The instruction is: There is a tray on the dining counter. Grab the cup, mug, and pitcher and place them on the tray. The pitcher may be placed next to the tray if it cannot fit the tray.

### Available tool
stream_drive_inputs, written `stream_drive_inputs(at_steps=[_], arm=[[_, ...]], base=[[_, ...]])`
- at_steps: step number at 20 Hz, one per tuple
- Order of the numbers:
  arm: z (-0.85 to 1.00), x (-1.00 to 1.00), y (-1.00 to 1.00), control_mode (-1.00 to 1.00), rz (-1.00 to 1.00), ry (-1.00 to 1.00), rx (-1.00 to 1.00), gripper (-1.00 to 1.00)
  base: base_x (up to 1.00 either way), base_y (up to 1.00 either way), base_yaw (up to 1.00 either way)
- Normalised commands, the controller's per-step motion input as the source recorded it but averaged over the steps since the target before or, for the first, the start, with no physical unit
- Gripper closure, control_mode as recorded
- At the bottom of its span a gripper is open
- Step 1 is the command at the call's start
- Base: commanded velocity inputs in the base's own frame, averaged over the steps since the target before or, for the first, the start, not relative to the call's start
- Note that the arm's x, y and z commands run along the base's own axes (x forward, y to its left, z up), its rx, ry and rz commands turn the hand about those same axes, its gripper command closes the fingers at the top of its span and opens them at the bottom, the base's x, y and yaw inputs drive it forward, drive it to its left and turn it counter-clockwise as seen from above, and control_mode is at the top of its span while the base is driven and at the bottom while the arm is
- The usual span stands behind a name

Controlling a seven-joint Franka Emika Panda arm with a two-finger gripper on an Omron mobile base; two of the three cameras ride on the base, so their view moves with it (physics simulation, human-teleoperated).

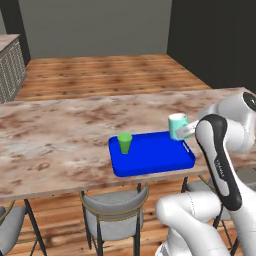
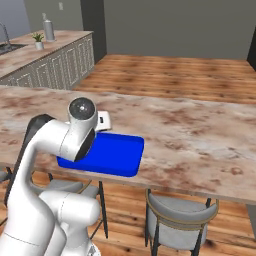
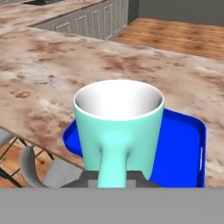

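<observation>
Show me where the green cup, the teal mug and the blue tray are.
cup (image 1: 124,143), left base view, its side wall.
mug (image 3: 117,131), hand view, its outer wall.
tray (image 1: 155,168), left base view, its near rim.

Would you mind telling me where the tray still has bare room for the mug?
The tray is bare from the cup in its left rear corner across to its right rim. The mug, gripped by its handle in the claw, hangs over the right rear corner.
</observation>
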Motion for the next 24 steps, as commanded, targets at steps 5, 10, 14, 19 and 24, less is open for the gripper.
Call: stream_drive_inputs(at_steps=[5,10,14,19,24], arm=[[-0.51,0.48,0.0,-1.0,0.05,0.0,0.0,1.0],[-0.43,0.26,0.0,-1.0,0.14,-0.07,0.0,1.0],[-0.4,0.36,0.09,-1.0,0.09,-0.01,0.0,1.0],[-0.27,0.47,0.04,-1.0,0.03,0.01,0.01,1.0],[-0.22,0.47,0.0,-1.0,0.03,0.0,0.05,1.0]], base=[[0.0,0.0,0.0],[0.0,0.0,0.0],[0.0,0.0,0.0],[0.0,0.0,0.0],[0.0,0.0,0.0]])
